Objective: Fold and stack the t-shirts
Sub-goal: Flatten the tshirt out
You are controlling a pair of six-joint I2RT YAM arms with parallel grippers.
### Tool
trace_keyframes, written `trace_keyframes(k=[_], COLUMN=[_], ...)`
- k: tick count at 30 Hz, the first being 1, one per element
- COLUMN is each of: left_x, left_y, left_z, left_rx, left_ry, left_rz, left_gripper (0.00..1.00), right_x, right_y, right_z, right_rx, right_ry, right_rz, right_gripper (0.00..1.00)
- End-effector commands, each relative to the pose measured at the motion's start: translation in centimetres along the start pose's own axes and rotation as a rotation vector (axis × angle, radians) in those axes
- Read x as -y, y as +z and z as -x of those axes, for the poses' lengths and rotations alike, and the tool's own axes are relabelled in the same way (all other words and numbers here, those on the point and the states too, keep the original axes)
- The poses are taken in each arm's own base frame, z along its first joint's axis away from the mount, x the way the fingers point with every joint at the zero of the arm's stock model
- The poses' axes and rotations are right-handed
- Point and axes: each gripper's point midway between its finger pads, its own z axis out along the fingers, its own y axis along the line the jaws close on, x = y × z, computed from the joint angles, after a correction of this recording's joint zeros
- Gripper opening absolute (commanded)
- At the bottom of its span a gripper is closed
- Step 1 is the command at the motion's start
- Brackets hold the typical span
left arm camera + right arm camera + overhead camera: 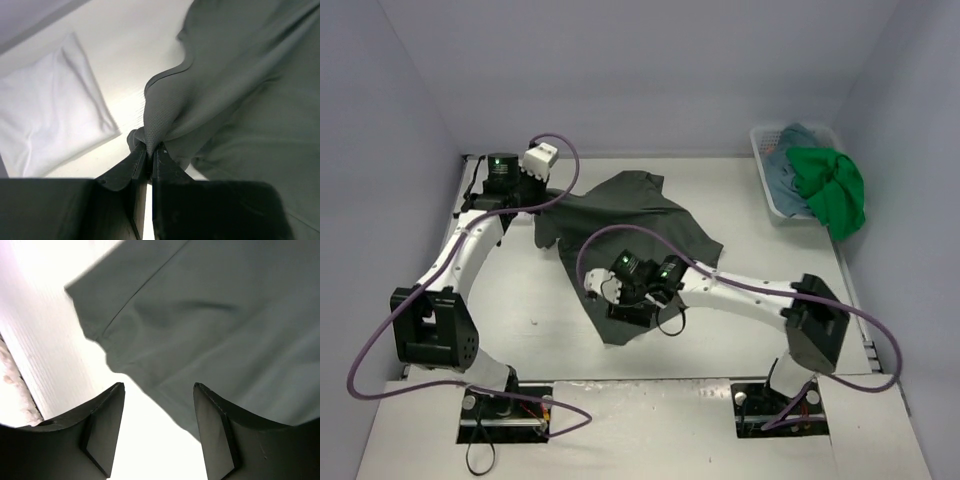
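A dark grey-green t-shirt (pixel 635 215) lies spread and rumpled on the table's middle. My left gripper (pixel 150 147) is shut on a bunched fold of its edge (pixel 165 115) at the shirt's left side, beneath the left wrist (pixel 515 180). My right gripper (pixel 605 287) hovers over the shirt's near-left hem. In the right wrist view its jaws (pixel 159 390) stand open, and the hem (pixel 150 375) reaches between the fingertips without being pinched. A folded white t-shirt (pixel 45 115) lies flat beside the left gripper. A teal-blue t-shirt (pixel 790 165) and a bright green t-shirt (pixel 835 190) sit in the basket.
The white mesh basket (pixel 767 175) stands at the back right against the wall, with the green shirt hanging over its near rim. Purple cables loop over both arms. Walls close in the table at the left, back and right.
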Motion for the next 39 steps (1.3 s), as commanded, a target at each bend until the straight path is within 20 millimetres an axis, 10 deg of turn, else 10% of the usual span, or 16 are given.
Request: trace_keyframes(k=[1,18,39], left_x=[-3.6,-6.8,-7.4], left_y=[-0.2,2.4,1.5], left_z=[1.6,-0.3,-0.6], left_rx=[0.025,-0.052,-0.048], left_ry=[-0.002,-0.099,-0.09], left_rz=[0.109,0.113,0.114], left_gripper=[0.0,0.0,0.0], right_x=[-1.7,-7.7,-5.6], right_y=[2.3,7.0,6.8], right_z=[-1.1,0.6,1.2], right_rx=[-0.042,-0.035,-0.026], right_ry=[-0.019,-0.117,-0.147], right_rz=[0.043,0.183,0.102], right_gripper=[0.54,0.53,0.48])
